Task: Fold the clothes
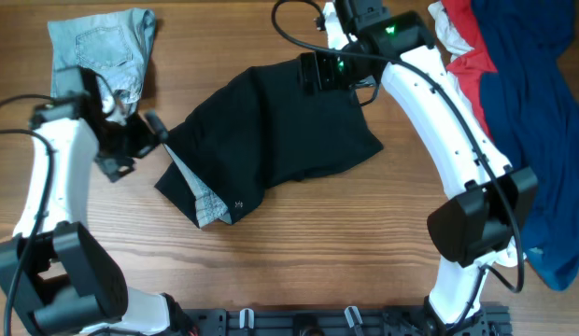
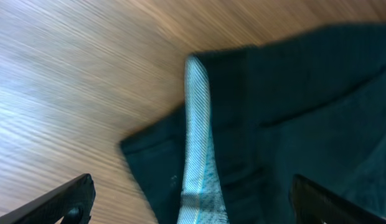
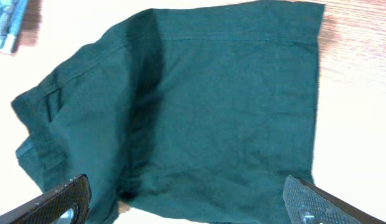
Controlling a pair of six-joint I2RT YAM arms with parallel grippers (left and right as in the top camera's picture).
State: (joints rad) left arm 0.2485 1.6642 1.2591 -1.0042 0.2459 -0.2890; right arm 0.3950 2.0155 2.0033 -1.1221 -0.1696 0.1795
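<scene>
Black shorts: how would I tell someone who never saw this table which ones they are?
On the wooden table, look in the middle: the black shorts lie there. The denim shorts at the far left are light blue and the pile on the right is navy, red and white; these are plain black, with a pale checked lining showing at one corner.

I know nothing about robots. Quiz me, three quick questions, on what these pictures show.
1. What colour is the middle garment?
2. True or false: both grippers are shut.
3. Seen from the robot's side, where do the denim shorts lie? A: far left. B: centre. C: far right.
Key: 1 black. 2 false: the left gripper and the right gripper stand open. 3 A.
</scene>
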